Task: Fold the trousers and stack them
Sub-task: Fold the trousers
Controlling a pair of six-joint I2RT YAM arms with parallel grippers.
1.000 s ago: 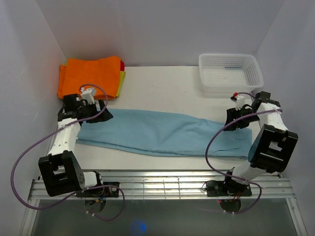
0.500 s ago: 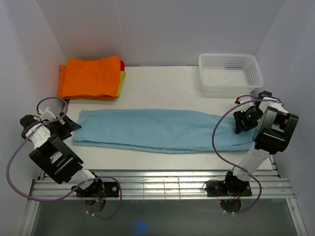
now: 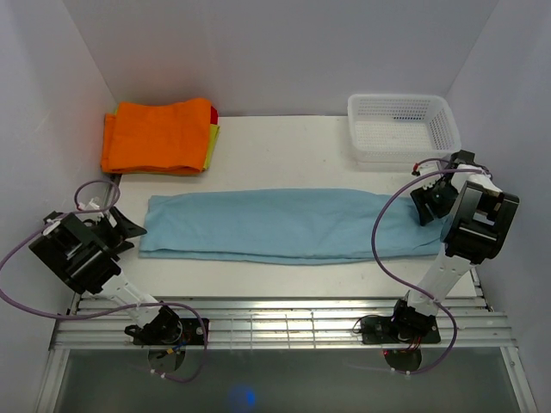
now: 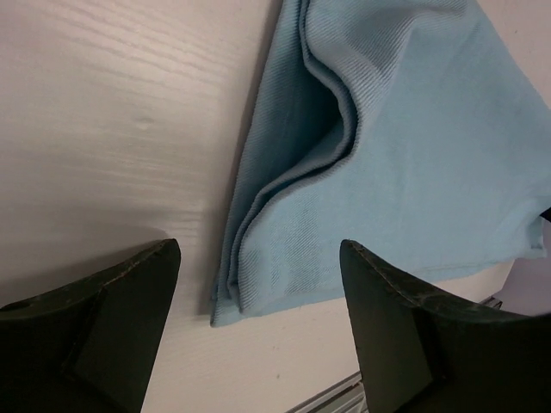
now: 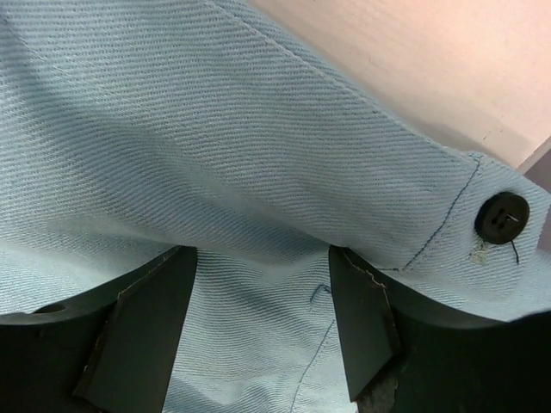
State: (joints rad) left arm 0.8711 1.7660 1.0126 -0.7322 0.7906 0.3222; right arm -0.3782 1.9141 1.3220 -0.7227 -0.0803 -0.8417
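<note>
A robotics lab booth; plain white walls (image 3: 284, 52) close in a white table (image 3: 284, 146).

You see the trousers (image 5: 258, 146) filling most of the view. A dark button (image 5: 504, 217) sits on their right corner. The fingers (image 5: 129, 344) stand apart above the trousers, with pale surface (image 5: 413, 60) beyond them.

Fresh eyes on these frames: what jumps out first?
A long sky-blue pair of trousers lies folded lengthwise across the middle of the table, with an arm at each end. The right gripper spreads its fingers on cloth beside a dark button; the left gripper stands open just off the other end. An orange folded garment sits far left, a white basket far right.
</note>
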